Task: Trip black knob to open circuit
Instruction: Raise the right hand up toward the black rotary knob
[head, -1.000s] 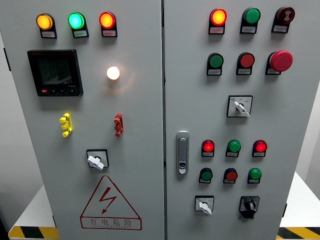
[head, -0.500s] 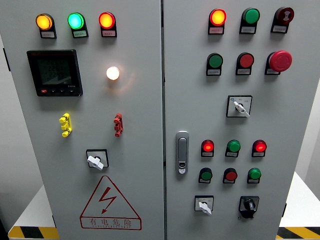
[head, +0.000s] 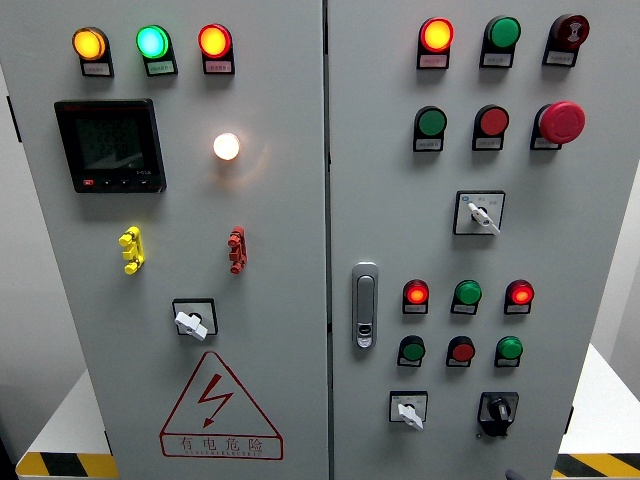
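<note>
Black knob (head: 497, 410) sits untouched at the cabinet door's (head: 590, 240) lower right, lamps lit, whole trip left; can't tell robot hand state, only a dark tip below it

Bright, even light covers the grey cabinet (head: 270, 250), with hardly any shadows. A white lamp (head: 226, 146) at upper left glows overexposed and throws a soft halo on the panel. The lit indicator lights (head: 436, 34) bloom slightly. Focus is sharp throughout; the edges lean a little.
</note>
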Controlling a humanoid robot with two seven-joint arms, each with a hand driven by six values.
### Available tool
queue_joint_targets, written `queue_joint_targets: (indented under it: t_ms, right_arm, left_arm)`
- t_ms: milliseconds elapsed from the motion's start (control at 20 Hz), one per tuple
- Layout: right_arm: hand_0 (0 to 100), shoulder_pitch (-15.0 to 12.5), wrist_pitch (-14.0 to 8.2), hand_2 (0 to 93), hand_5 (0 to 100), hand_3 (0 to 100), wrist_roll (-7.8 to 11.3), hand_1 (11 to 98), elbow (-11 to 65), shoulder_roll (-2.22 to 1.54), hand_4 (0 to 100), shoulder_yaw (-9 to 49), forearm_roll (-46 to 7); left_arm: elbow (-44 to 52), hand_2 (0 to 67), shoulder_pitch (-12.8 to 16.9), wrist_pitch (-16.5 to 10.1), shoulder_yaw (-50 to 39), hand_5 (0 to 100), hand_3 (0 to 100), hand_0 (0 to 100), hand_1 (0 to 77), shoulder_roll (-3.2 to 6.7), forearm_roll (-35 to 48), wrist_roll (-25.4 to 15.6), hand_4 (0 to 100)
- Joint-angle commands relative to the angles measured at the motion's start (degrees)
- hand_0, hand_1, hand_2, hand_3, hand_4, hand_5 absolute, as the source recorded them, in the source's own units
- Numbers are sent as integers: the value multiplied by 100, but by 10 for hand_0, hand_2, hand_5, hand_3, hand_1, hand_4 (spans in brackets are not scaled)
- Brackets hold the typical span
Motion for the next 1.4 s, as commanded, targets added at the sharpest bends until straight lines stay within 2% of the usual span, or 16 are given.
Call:
queue_joint_targets:
  t_ms: [0,50,100,300,550,750,900,1000,1100,1350]
  right_arm:
    - [837,253,-16,28,942,864,-25,481,-167,8,877,49,36]
    - [838,323,-25,28,982,884,-34,481,-211,-1,896,67,54]
    - [839,385,-25,27,1000,908,-69,481,-255,8,933,67,54]
    - [850,561,-25,26,1000,940,-78,486,-448,17,1000,76,63]
    - [855,649,-25,26,1000,942,-69,488,-641,17,1000,242,72]
    - [858,719,-25,26,1000,942,-69,488,-756,-27,1000,428,212]
    - [860,816,-25,25,1000,942,-87,488,-756,-27,1000,445,239]
    - [861,851,-25,25,1000,941,-139,488,-730,-18,1000,436,239]
    - [863,939,-25,26,1000,941,-218,487,-712,8,1000,410,239]
    - [867,1027,-25,27,1000,941,-315,487,-686,26,1000,357,274]
  left_arm:
    - [0,129,0,0,0,16,214,0,31,0,0,0,67]
    - [0,129,0,0,0,16,214,0,32,0,0,0,67]
    - [0,129,-8,0,0,16,214,0,33,0,0,0,67]
    - [0,129,0,0,0,16,214,0,33,0,0,9,67]
    - [0,129,0,0,0,16,214,0,32,0,0,0,67]
    - [0,129,0,0,0,16,214,0,32,0,0,0,67]
    - [0,129,0,0,0,16,214,0,33,0,0,0,67]
    - [0,129,0,0,0,16,214,0,33,0,0,0,67]
    - [0,129,0,0,0,16,214,0,33,0,0,0,67]
    - [0,129,-9,0,0,16,214,0,33,0,0,0,67]
